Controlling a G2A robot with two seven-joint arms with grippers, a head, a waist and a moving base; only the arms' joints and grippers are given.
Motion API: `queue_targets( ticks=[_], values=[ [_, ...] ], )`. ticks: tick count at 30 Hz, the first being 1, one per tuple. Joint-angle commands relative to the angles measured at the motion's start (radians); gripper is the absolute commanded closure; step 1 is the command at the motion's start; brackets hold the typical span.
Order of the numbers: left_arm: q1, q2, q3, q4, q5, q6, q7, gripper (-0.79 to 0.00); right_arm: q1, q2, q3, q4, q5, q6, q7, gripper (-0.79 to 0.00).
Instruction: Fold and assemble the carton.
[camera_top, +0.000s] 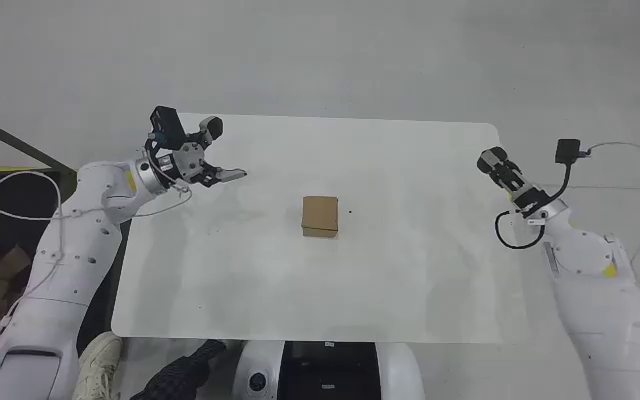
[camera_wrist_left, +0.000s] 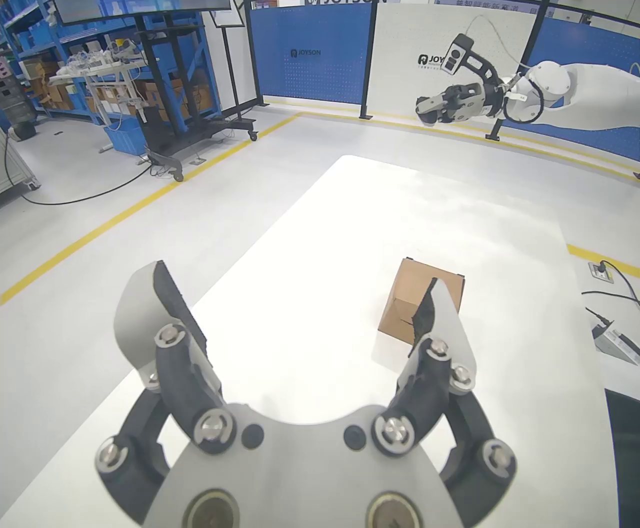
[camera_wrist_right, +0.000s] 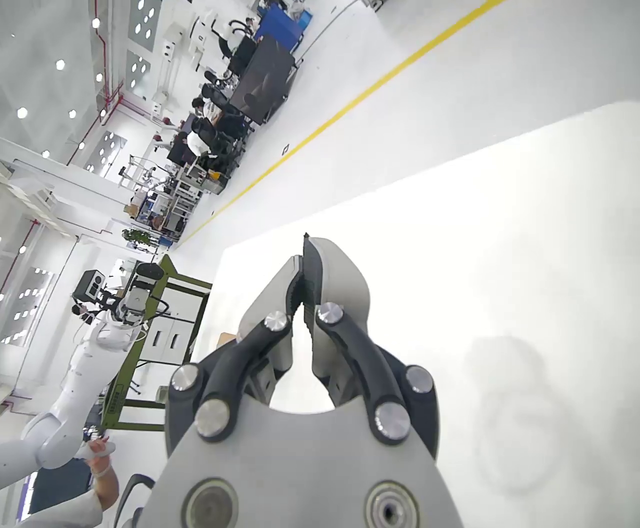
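A small brown carton (camera_top: 320, 216) stands closed near the middle of the white table (camera_top: 420, 280). In the left wrist view the carton (camera_wrist_left: 407, 305) lies beyond my left gripper (camera_wrist_left: 295, 295), partly behind one finger. My left gripper (camera_top: 222, 152) hovers over the table's far left corner, open and empty, well apart from the carton. My right gripper (camera_top: 492, 162) hangs at the table's far right edge; in its own view the right gripper (camera_wrist_right: 304, 250) is shut on nothing. The right gripper (camera_wrist_left: 425, 112) also shows far off in the left wrist view.
The table's far edge (camera_wrist_left: 350, 165) borders open floor with yellow lines. A green frame stand (camera_wrist_right: 165, 320) stands beyond the table's left side. A socket and cables (camera_wrist_left: 602, 280) lie off the table's near side.
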Motion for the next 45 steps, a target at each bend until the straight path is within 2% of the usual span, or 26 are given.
queue_targets(
  ticks=[1,12,13,15,16,17,19,20,26,29,32,35,45],
  values=[
    [-0.015,-0.002,0.004,0.015,-0.019,-0.001,-0.029,-0.785,0.001,0.001,0.013,-0.003,-0.015,-0.005,-0.025,0.0],
    [-0.048,0.002,-0.014,0.05,-0.088,-0.001,-0.12,-0.785,0.048,0.0,0.038,0.037,-0.064,-0.023,-0.081,0.0],
    [-0.047,0.003,-0.018,0.051,-0.093,-0.001,-0.124,-0.785,0.049,0.0,0.039,0.039,-0.067,-0.025,-0.084,-0.025],
    [-0.041,0.004,-0.025,0.051,-0.102,-0.001,-0.13,-0.785,0.049,0.0,0.039,0.039,-0.067,-0.025,-0.084,-0.323],
    [-0.037,0.005,-0.029,0.05,-0.105,-0.001,-0.132,-0.785,0.049,0.0,0.039,0.039,-0.067,-0.025,-0.084,-0.683],
    [-0.033,0.005,-0.032,0.048,-0.11,-0.001,-0.132,-0.785,0.049,0.0,0.039,0.039,-0.067,-0.025,-0.084,-0.785],
    [-0.029,0.006,-0.033,0.047,-0.112,-0.001,-0.133,-0.785,0.049,0.0,0.039,0.039,-0.067,-0.025,-0.084,-0.785],
    [-0.03,0.006,-0.033,0.047,-0.112,-0.001,-0.133,-0.784,0.049,0.0,0.039,0.039,-0.067,-0.025,-0.084,-0.175],
    [-0.029,0.006,-0.033,0.046,-0.112,-0.001,-0.133,-0.784,0.049,0.0,0.039,0.039,-0.067,-0.025,-0.084,-0.54],
    [-0.029,0.006,-0.033,0.047,-0.112,-0.001,-0.133,-0.784,0.049,0.0,0.039,0.039,-0.067,-0.025,-0.084,-0.664],
    [-0.029,0.006,-0.033,0.047,-0.112,-0.001,-0.133,-0.784,0.049,0.0,0.039,0.039,-0.067,-0.025,-0.084,-0.747],
    [-0.029,0.006,-0.033,0.047,-0.112,-0.001,-0.133,-0.784,0.049,0.0,0.039,0.039,-0.067,-0.025,-0.084,-0.782],
    [-0.029,0.006,-0.033,0.047,-0.112,-0.001,-0.133,-0.784,0.049,0.0,0.039,0.039,-0.067,-0.025,-0.084,-0.784]
  ],
)
